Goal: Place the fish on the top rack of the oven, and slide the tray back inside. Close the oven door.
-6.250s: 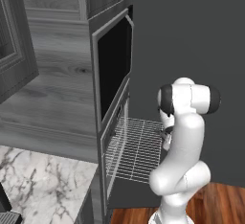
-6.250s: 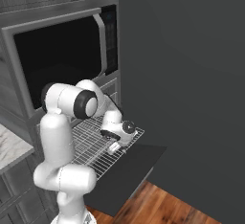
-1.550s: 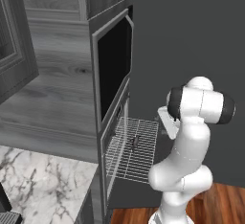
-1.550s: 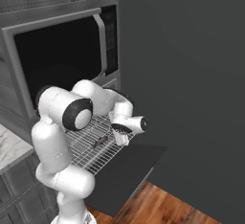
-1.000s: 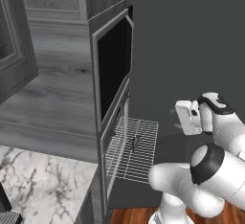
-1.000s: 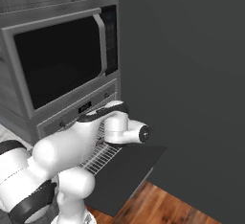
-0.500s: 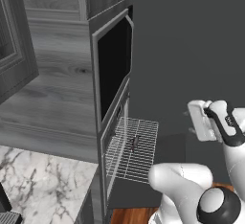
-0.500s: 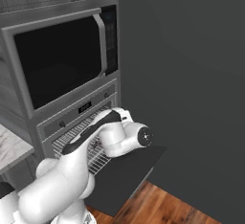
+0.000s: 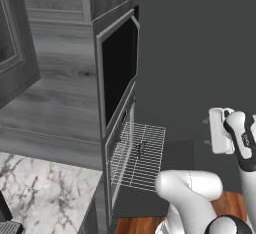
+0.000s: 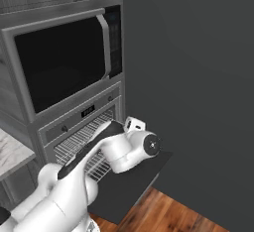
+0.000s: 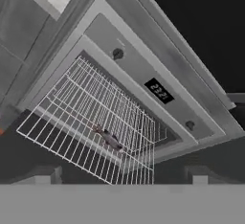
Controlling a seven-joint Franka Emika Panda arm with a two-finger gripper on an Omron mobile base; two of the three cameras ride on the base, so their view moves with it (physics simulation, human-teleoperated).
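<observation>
The fish (image 11: 109,138), a slim dark grey sliver with a paler pinkish tail end, lies flat on the top rack (image 11: 91,122), roughly mid-rack and a little toward the front edge; in the left base view it is just a small dark fleck (image 9: 141,148) on the wires. The rack is a fine silver wire grid, rectangular, pulled well out of the oven (image 10: 79,122) and hanging over the lowered oven door (image 10: 134,179), a flat dark grey panel lying level; its handle is hard to pick out. Above the opening runs a grey control strip with a small display (image 11: 158,90) and two round knobs, and over that sits a dark glass-fronted microwave (image 10: 59,62) with a silver vertical handle. Grey wood-grain cabinetry frames the stack, with a marble counter (image 9: 40,193) to the left. The gripper (image 11: 124,175) hovers clear of the rack, fingers spread wide and holding nothing; only blurred grey tips show.
</observation>
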